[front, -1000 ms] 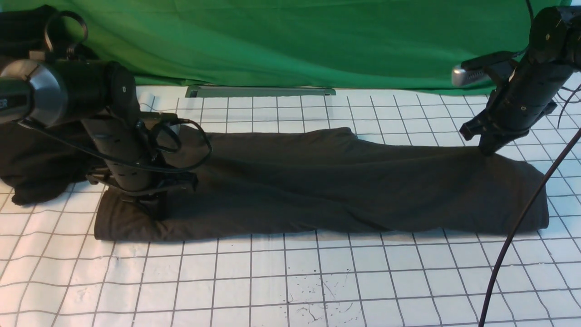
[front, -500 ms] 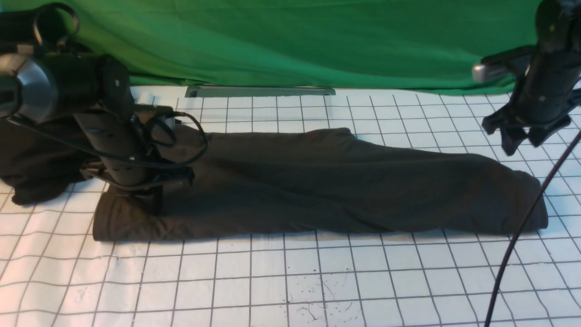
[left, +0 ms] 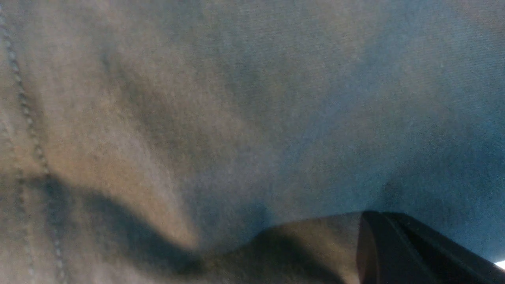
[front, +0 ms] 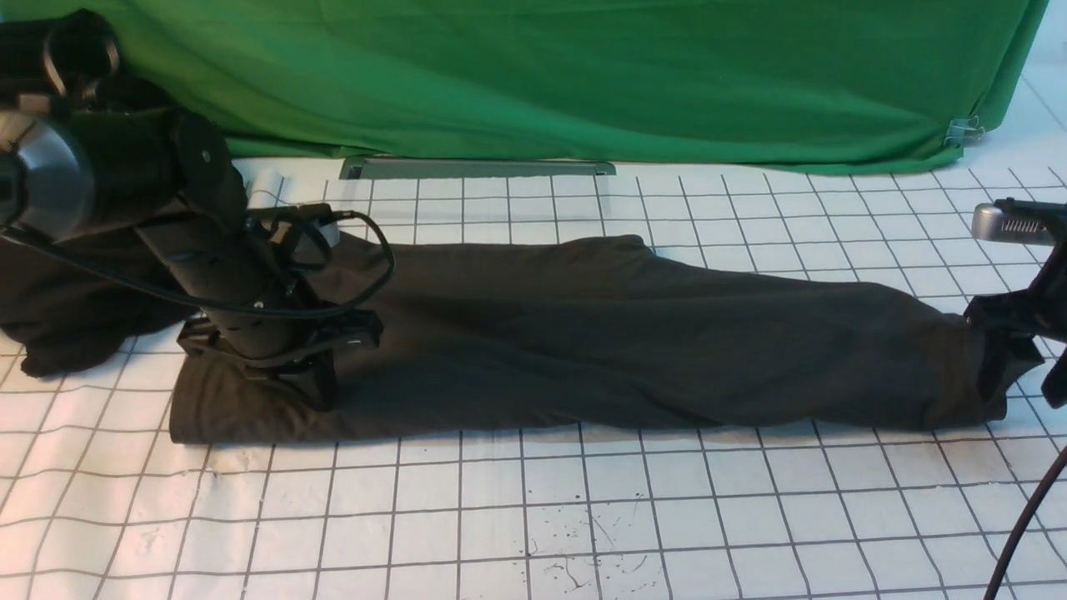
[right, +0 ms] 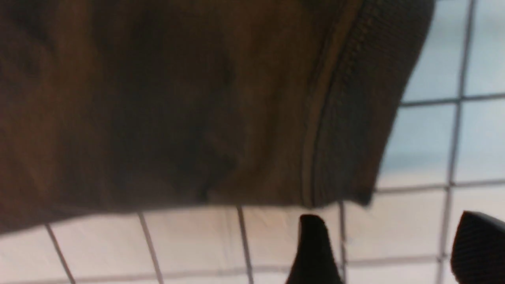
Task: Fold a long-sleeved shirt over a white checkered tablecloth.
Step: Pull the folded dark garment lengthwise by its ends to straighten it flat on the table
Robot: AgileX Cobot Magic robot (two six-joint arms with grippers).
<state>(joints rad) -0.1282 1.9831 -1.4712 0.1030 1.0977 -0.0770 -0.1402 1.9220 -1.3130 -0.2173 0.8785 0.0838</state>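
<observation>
Since a second ago the left hand [front: 321, 390] has crept slightly rightward, while the right hand [right: 394, 256] has opened, left the far side of the garment and dropped out to its right end.

At far left a blacker, shapeless heap of cloth [front: 67, 308] lies apart from the job. Just beside it the left hand, jaws together, presses down on the left end of the large dark brown-grey jersey long-sleeved shirt [front: 600, 333]. Whether a fold is pinched I cannot tell; its wrist view shows only blurred fabric.

The shirt lies as one long band on the broad white checkered tablecloth [front: 533, 517] covering the table, its long axis running left to right.

At the right end the right hand sits low, fingers apart and empty, just beside the ribbed hem [right: 347, 110], with the shirt stretching away to its left. Being nearer, it would likely take this end. The frame edge cuts it off in the front view. Print and label are hidden.
</observation>
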